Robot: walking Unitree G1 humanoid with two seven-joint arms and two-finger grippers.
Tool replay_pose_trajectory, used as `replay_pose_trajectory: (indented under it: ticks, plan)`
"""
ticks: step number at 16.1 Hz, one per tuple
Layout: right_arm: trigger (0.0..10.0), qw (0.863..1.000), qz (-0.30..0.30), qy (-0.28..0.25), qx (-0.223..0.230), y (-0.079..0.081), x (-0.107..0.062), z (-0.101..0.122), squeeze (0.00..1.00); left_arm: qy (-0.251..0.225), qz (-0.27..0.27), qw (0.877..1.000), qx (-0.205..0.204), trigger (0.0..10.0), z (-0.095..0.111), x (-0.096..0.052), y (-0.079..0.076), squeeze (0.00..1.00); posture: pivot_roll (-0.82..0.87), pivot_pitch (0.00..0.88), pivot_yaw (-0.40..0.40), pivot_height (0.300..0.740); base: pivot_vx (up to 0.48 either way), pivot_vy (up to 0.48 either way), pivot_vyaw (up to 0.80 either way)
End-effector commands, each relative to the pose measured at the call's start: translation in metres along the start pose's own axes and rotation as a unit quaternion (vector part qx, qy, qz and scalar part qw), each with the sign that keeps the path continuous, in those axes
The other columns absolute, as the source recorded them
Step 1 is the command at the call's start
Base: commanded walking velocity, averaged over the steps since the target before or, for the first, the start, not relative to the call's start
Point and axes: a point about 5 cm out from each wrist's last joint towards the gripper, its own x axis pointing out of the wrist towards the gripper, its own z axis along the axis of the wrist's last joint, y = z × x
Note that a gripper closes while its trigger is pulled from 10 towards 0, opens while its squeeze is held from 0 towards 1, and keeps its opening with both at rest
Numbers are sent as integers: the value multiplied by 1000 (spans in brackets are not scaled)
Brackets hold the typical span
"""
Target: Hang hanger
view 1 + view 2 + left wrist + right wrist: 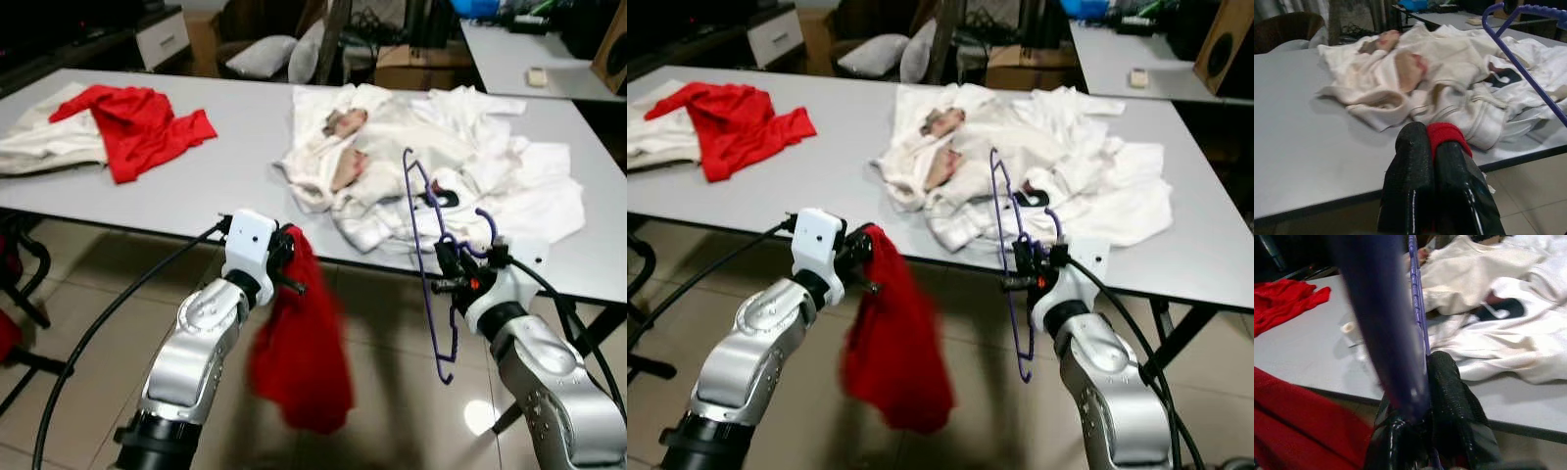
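A purple wire hanger (423, 257) stands upright in front of the table edge, its hook (482, 227) near my right gripper (449, 274), which is shut on it. In the right wrist view the purple bar (1386, 328) crosses the closed black fingers (1449, 396). My left gripper (290, 264) is shut on a red garment (302, 348) that hangs limp below it, ahead of the table's front edge. The left wrist view has a fold of red cloth (1445, 133) pinched between the fingers (1413, 166).
A grey table (216, 166) carries a heap of white clothes (431, 166) on the right and a red shirt (137, 122) over pale cloth on the left. Tiled floor lies below. A second table (529, 49) and boxes stand behind.
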Motion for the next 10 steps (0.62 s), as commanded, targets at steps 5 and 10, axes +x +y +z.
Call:
replay_pose_trajectory:
  ticks: [5,10]
  plan:
    - [10000,999,42,-9,-12,2,8,9,0,-17,44,999,11,10000,9,0,17,0,48,0,-15,740,0,0,0]
    - [10000,990,131,-6,-53,-3,10,25,0,-24,41,999,12,10000,12,-4,23,0,40,0,0,740,0,0,0]
